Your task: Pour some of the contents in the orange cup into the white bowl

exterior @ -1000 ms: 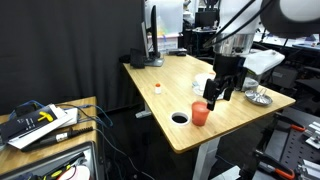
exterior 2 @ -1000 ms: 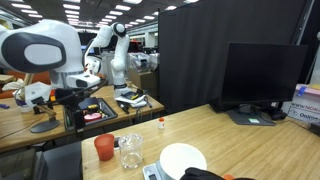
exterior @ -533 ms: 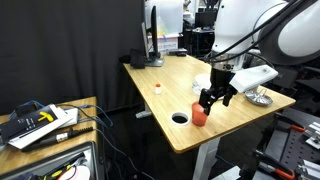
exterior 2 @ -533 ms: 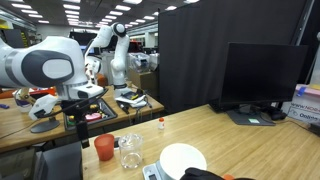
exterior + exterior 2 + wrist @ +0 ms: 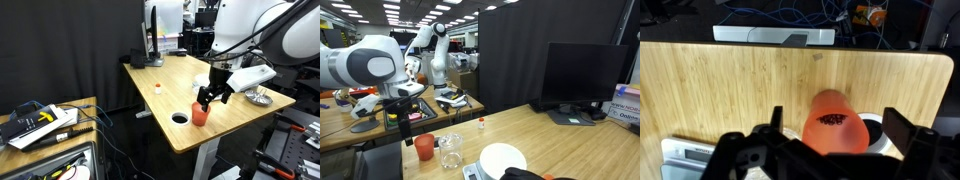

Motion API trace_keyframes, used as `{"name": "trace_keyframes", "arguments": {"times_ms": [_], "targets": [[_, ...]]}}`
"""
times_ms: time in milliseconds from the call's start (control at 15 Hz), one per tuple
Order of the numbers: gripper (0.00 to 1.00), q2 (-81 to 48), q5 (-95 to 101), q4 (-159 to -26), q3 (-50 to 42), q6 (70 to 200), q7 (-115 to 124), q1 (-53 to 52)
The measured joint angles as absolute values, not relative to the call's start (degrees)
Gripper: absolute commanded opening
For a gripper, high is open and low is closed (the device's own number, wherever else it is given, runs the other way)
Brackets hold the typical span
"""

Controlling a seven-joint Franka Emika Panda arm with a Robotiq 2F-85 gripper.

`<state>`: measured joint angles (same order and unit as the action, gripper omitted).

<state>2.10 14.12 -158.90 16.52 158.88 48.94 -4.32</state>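
Hovering low over the wooden table [image 5: 160, 105], my gripper [image 5: 207, 100] is spread wide. Its two dark fingers [image 5: 776, 118] stand either side of the one orange cup [image 5: 834, 124], and I cannot tell whether either touches it. The cup stands upright near the table's front edge, with dark bits lying inside it.

In the wrist view a single round cable hole [image 5: 872, 130] sits just beside the cup at 3 o'clock, and one grey table-leg foot [image 5: 775, 35] lies at 12 o'clock by the far edge.

In an exterior view, one clear glass container [image 5: 450, 150] stands just beside the cup at 3 o'clock. The one white bowl [image 5: 503, 158] lies beyond the container, again at 3 o'clock, so the glass is between cup and bowl. One small orange-and-white object [image 5: 480, 124] stands at 1 o'clock from the glass, and one dark monitor [image 5: 585, 80] is well apart at 2 o'clock. One metal dish [image 5: 260, 98] rests at 3 o'clock from my gripper.
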Motion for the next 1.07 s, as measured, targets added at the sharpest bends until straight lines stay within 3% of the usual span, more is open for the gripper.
{"name": "trace_keyframes", "arguments": {"times_ms": [533,1067], "targets": [[1.00,2.1,46.4,-159.0,18.5,160.1,80.2,-4.5],[1.00,1.6,47.9,-159.0,18.9,160.1,82.6,-4.8]]}}
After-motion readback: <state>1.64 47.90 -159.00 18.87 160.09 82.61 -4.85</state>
